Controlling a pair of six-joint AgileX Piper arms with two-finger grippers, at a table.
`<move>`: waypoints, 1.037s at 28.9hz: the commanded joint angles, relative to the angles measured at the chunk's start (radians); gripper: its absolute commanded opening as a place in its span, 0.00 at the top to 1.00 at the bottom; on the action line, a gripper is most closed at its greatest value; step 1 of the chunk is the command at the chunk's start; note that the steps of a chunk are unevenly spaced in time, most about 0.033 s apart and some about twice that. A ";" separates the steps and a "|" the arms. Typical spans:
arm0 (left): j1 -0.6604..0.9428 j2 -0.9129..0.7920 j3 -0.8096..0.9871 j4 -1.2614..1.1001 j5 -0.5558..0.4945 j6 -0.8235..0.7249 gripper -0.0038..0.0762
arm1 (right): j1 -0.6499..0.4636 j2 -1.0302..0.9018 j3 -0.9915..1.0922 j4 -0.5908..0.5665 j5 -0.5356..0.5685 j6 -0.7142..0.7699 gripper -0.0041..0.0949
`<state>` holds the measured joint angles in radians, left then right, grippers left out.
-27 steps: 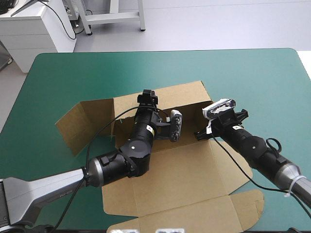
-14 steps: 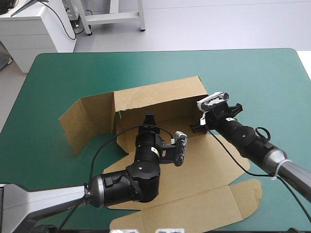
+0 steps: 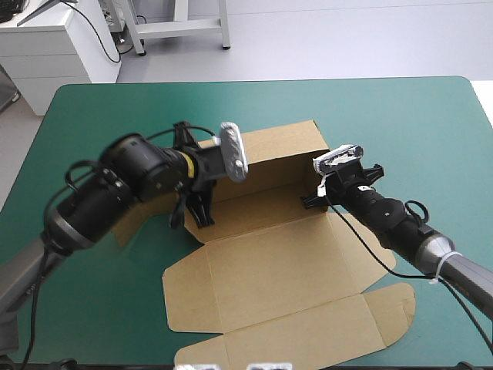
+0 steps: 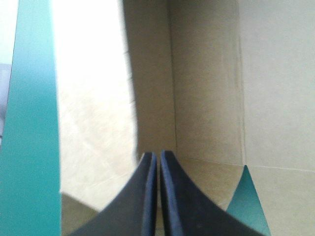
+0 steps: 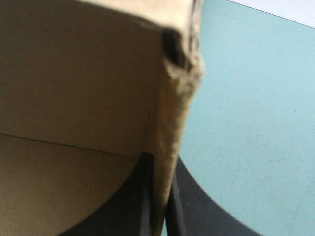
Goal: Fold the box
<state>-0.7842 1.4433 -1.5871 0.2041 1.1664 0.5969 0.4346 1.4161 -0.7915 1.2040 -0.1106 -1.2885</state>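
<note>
The brown box (image 3: pixel 269 266) lies open on the teal-green cover, its back wall (image 3: pixel 269 154) raised and its lid flat toward the front. My left gripper (image 3: pixel 202 210) hangs over the box's left rear corner, and its arm hides the left side flap. In the left wrist view its black fingers (image 4: pixel 150 196) meet in one arch with nothing between them, and the box's inner wall (image 4: pixel 206 98) is just ahead. My right gripper (image 3: pixel 312 199) is at the right end of the back wall. There its fingers (image 5: pixel 147 196) pinch the board's upright edge (image 5: pixel 172 123).
The lid's tuck flap (image 3: pixel 385 320) reaches close to the table's front edge. Bare teal-green cover (image 3: pixel 400 123) stretches beyond the back wall and to the right of the box. The right arm lies across the box's front right side.
My left arm swung from over the box floor back to the left rear corner, and its fingers went from apart to shut. The right gripper kept its hold on the wall.
</note>
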 commanded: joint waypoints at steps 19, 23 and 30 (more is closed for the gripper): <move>1.288 -0.045 0.080 -0.789 0.007 -0.070 0.96 | 0.001 0.003 -0.019 0.014 0.031 -0.001 0.98; 1.317 -0.045 0.195 -0.847 -0.041 -0.046 0.96 | 0.001 0.013 -0.021 0.023 0.044 -0.001 0.98; 1.317 -0.045 0.284 -0.855 -0.085 -0.020 0.96 | -0.100 0.013 -0.131 -0.033 0.277 0.113 0.98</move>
<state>0.5303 1.4356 -1.2831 -0.5954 1.1183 0.5702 0.3829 1.4521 -0.8639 1.2127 0.0244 -1.2429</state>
